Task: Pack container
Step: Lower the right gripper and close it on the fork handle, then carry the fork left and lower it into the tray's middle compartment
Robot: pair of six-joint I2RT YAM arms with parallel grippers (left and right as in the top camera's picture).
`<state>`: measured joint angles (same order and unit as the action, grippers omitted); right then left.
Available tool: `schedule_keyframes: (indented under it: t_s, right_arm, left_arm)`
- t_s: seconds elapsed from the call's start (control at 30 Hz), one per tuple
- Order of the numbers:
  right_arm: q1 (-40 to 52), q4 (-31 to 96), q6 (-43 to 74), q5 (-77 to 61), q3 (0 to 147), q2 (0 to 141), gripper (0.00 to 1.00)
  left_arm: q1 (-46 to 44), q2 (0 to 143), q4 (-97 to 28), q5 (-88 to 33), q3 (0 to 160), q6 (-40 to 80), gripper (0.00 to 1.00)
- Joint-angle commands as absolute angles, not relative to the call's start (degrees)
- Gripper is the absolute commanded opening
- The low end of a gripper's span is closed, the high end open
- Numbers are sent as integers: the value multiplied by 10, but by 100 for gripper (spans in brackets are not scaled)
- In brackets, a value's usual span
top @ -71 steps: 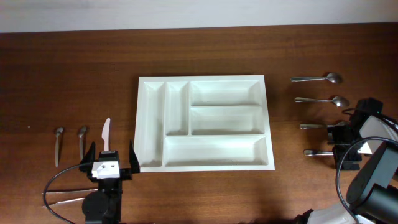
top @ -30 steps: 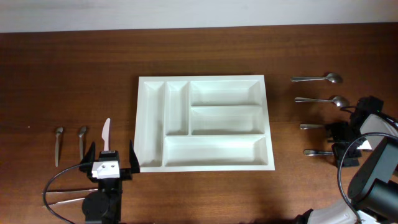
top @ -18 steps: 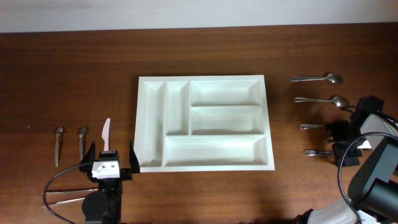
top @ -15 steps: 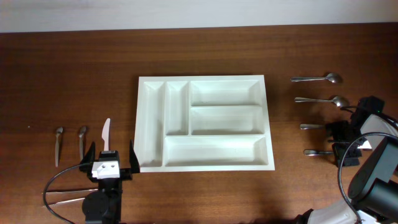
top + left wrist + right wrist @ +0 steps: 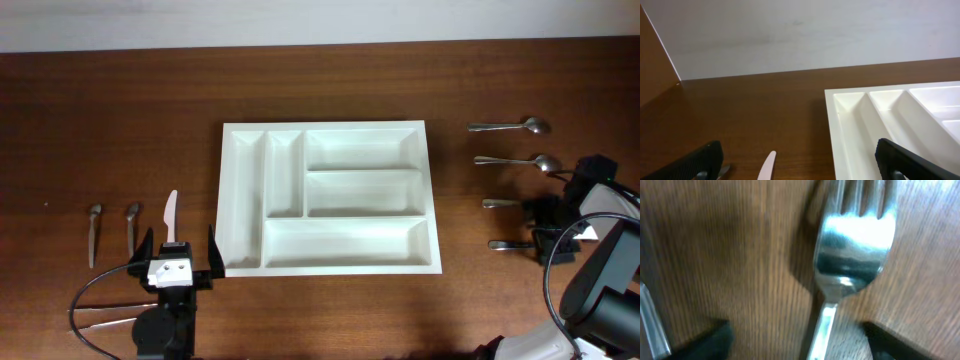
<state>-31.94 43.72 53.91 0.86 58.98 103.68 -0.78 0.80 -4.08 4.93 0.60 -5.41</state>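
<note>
The container (image 5: 285,175) looks light and stiff. The fork (image 5: 855,245) is hard and slippery; pinch its thin neck. The right gripper (image 5: 800,337) stands apart around it, the left gripper (image 5: 802,161) wide apart.

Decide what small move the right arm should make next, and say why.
Probably close the right gripper on the fork. In the wrist view its jaws stand either side of the fork's neck, with a gap on each side, so nothing is held yet. The fork lies on the table, and every compartment of the container is empty.
</note>
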Motion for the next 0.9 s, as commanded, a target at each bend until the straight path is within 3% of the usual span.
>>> schedule_keyframes:
  t_s: [0.0, 0.07, 0.23, 0.4, 0.53, 0.87]
  right_arm:
    - [-320, 455, 540, 21, 560, 1072, 64]
    - [-320, 456, 540, 21, 560, 1072, 49]
    - [-320, 458, 540, 22, 560, 1072, 27]
    - [-320, 458, 540, 22, 561, 1072, 22]
    - [-319, 465, 507, 24, 576, 1072, 5]
    - [-314, 608, 498, 35, 738, 1057, 4]
  left_arm:
    - [-5, 3, -43, 48, 5, -63, 99]
    - [-5, 3, -43, 48, 5, -63, 99]
    - [-5, 3, -43, 48, 5, -63, 99]
    - [-5, 3, -43, 48, 5, -63, 99]
    - [-5, 3, -43, 48, 5, -63, 99]
    - [-5, 3, -43, 48, 5, -63, 99]
